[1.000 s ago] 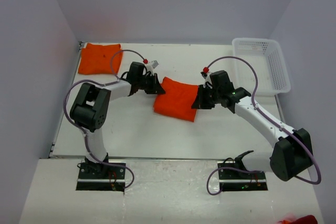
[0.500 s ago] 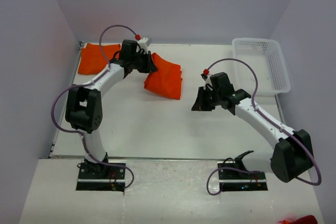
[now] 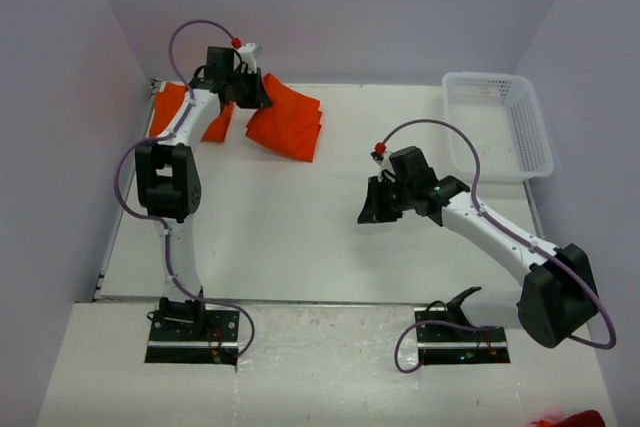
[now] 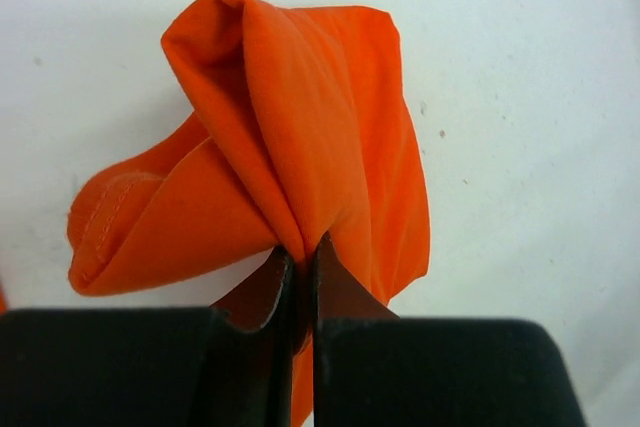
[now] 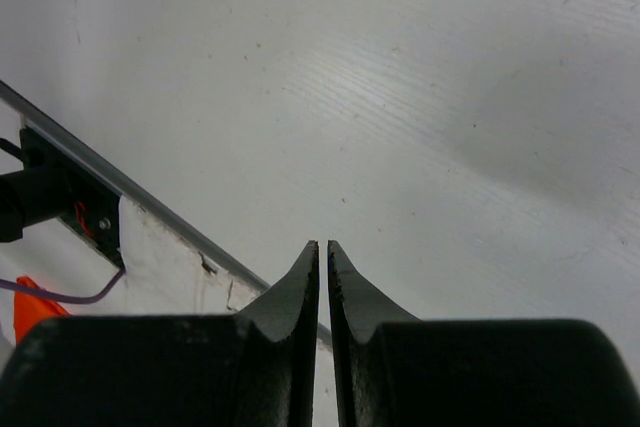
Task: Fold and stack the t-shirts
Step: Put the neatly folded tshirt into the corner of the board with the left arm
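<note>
Left wrist: bunched bright orange t-shirt in the left hand

A: Where is the left arm?
B: Stretched to the far left corner, left gripper pinched on an orange t-shirt.
A: And the right?
B: Bent, right of centre; right gripper fingers pressed together.

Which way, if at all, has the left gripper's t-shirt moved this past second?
Yes. The held t-shirt went from mid-table toward the far-left corner, nearing the folded t-shirt there, away from the white basket.
</note>
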Motion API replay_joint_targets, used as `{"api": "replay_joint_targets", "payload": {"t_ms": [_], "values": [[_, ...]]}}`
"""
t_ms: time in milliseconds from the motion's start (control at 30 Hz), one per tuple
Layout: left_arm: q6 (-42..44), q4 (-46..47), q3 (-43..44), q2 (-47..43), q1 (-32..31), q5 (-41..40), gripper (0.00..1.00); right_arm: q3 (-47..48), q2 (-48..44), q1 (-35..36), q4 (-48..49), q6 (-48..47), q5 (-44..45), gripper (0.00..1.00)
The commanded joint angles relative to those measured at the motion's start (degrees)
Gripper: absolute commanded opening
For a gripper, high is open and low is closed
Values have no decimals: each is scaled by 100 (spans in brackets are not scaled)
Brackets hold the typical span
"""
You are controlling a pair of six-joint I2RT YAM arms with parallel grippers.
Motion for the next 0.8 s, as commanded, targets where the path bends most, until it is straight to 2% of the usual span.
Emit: {"api": "replay_joint_targets", "payload": {"t_ms": [0,200,400,533,767], "values": [[369,-405,1010,320,232,199,0,183,92,195,-29,51,89,8],[677,-1020,1935,769,539,313,0,395,329,265,-257,-90,300,8],[941,-1363,2085,742,1005,410,0,413,637,257,-188,-63,160,7],[1186,-1609,2576,865,1322,542,0,448,787,257,-196,-98,177,7],[1257,-1742,2929,945,1708,761,0,386,849,257,-240,-81,185,7]]}}
